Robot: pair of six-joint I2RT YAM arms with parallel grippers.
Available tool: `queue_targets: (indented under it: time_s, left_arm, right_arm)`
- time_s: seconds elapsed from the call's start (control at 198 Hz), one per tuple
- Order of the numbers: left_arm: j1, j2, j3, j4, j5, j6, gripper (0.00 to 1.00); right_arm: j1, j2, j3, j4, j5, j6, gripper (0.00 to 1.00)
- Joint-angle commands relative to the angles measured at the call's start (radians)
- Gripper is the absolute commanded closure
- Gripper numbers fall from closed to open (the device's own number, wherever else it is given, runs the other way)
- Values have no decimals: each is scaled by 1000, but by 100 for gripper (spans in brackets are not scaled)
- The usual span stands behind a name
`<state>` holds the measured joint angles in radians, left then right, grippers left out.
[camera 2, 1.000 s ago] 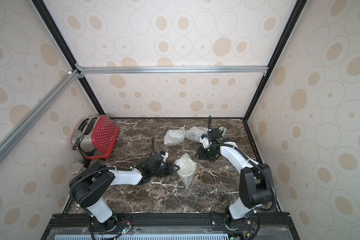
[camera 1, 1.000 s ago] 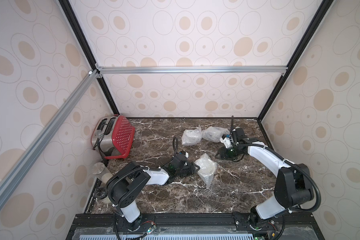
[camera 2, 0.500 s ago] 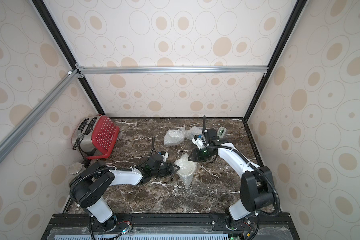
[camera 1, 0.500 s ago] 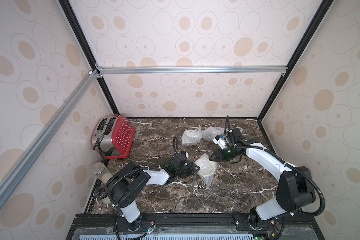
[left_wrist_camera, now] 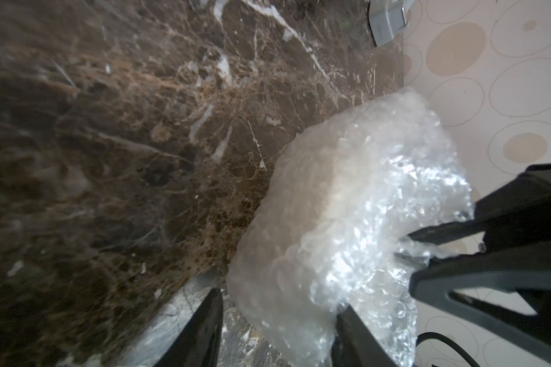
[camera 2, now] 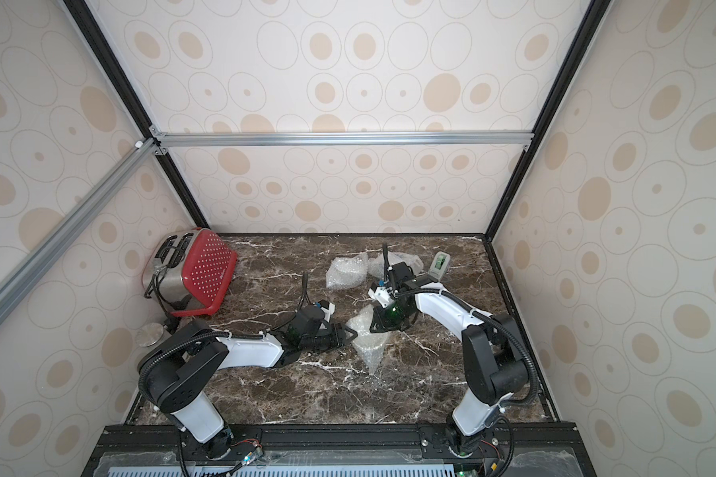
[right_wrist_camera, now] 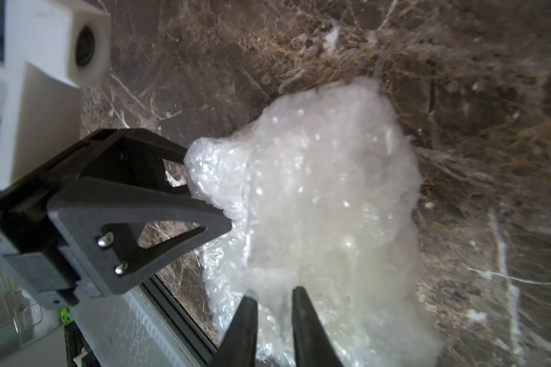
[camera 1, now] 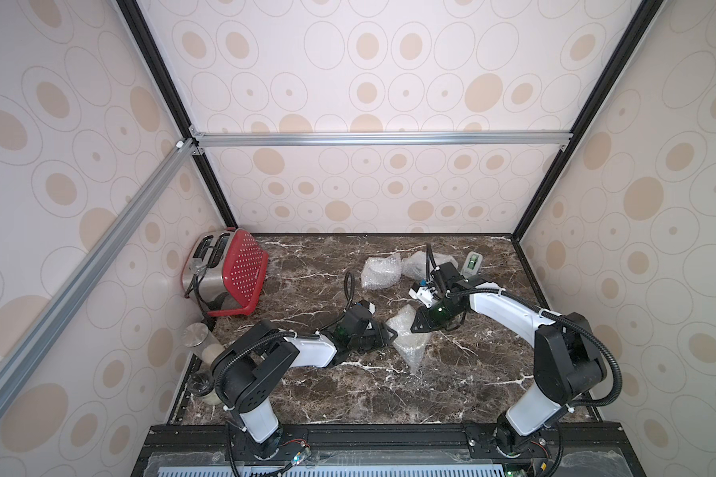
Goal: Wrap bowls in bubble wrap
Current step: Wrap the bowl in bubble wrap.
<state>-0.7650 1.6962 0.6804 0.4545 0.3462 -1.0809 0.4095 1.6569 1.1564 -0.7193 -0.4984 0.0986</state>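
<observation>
gleaming marble tabletop (camera 1: 348, 396), oval-patterned walls (camera 1: 348, 62)

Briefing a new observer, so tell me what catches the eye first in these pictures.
Both arms meet at a cloudy crumpled bubble-wrap bundle mid-table, the left gripper and right gripper flanking it on opposite sides. A red perforated toaster stands out in the far left corner of the dark marble table.

Arms low; left pincer (camera 1: 390, 333) half-spread, right pincer (camera 1: 415, 326) nearly closed (tips facing).
</observation>
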Motion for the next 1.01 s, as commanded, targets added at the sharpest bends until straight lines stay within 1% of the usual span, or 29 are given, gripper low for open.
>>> queue_targets:
  time_s: [0.0,0.106,0.314,0.379,0.486,0.521,0.718,0.89,1.002]
  left_arm:
    - [-5,-14,27,-20,-9,14,49]
    - [-5,-15,24,-24,-12,15,48]
    - [-5,-12,13,-12,-16,9,49]
    - [-5,-12,11,-11,-16,8,49]
    - [-5,-13,10,-15,-16,9,49]
    - [-5,-12,10,-15,-17,9,49]
    - [-5,-4,18,-14,-15,10,49]
    - [-5,-8,24,-27,-12,17,49]
    - [-6,-15,23,-31,-15,19,49]
  right_arm:
    - [0,2,19,-12,42,4,87]
    - [-1,-17,13,-11,55,7,91]
    - [-25,-78,-26,13,37,28,93]
    - [-45,-103,-52,32,22,45,96]
    - [-78,-150,-108,67,1,74,97]
    - [-84,-168,-129,78,-1,84,99]
    - [-93,-218,-245,167,-27,131,99]
    - [-120,-224,-306,264,21,201,99]
    - [-124,-206,-299,272,59,219,99]
